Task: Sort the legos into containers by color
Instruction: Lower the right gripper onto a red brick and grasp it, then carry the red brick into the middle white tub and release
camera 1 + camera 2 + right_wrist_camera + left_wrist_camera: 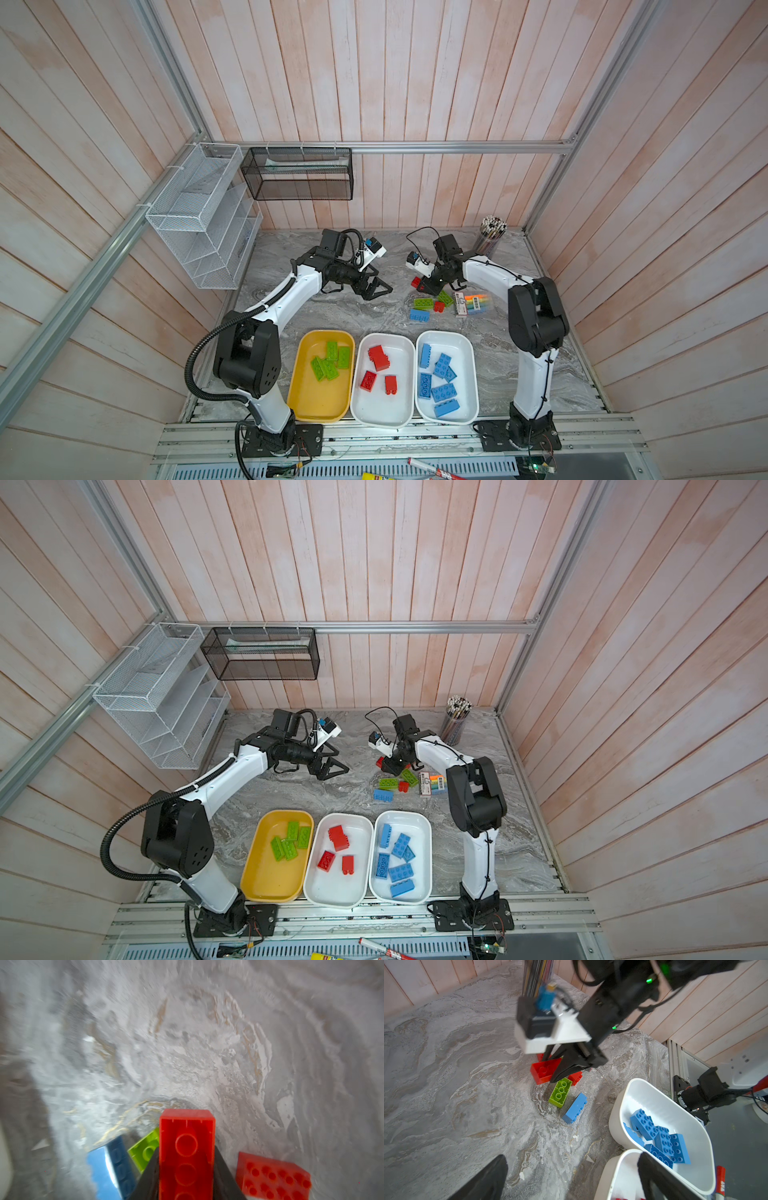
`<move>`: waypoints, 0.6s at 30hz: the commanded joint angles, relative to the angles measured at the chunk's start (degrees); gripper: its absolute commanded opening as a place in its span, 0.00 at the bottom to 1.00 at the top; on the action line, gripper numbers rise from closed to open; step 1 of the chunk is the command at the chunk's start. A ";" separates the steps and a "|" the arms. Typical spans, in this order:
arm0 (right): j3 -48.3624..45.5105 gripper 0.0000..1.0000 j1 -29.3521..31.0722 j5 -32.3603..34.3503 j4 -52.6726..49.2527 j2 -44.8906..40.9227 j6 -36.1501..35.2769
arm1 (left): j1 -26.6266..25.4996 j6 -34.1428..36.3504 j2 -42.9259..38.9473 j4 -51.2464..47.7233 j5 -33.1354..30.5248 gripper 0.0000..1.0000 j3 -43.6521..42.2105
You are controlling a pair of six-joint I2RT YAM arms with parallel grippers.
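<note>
Right gripper [427,286] clamps a red brick [186,1147]!
It sits hollow-side-out between the jaws, beside a green brick [145,1151] and a blue brick [110,1169] behind the trays [382,409]; left gripper [377,291] hangs wide open above the tabletop [332,316].

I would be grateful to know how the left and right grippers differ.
The left gripper stands wide open and empty; the right gripper is shut on a red brick. The left gripper hovers over the table, apart from any brick; the right gripper is among the unsorted bricks. Both have black fingers.
</note>
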 commanded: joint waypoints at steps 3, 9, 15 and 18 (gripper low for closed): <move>-13.22 0.26 5.54 -7.19 3.85 -15.88 2.51 | 1.23 0.47 -1.10 -0.29 2.47 1.00 -0.94; -24.18 0.26 15.46 -7.45 7.63 -25.50 6.04 | 2.40 1.31 -1.71 -2.17 3.66 1.00 -0.98; -29.27 0.27 25.13 -4.71 10.78 -24.09 6.76 | 2.86 1.32 -1.86 -2.74 3.82 1.00 -0.96; -28.59 0.31 27.57 -1.90 9.21 -21.12 4.75 | 2.94 1.16 -1.84 -2.47 3.99 1.00 -1.04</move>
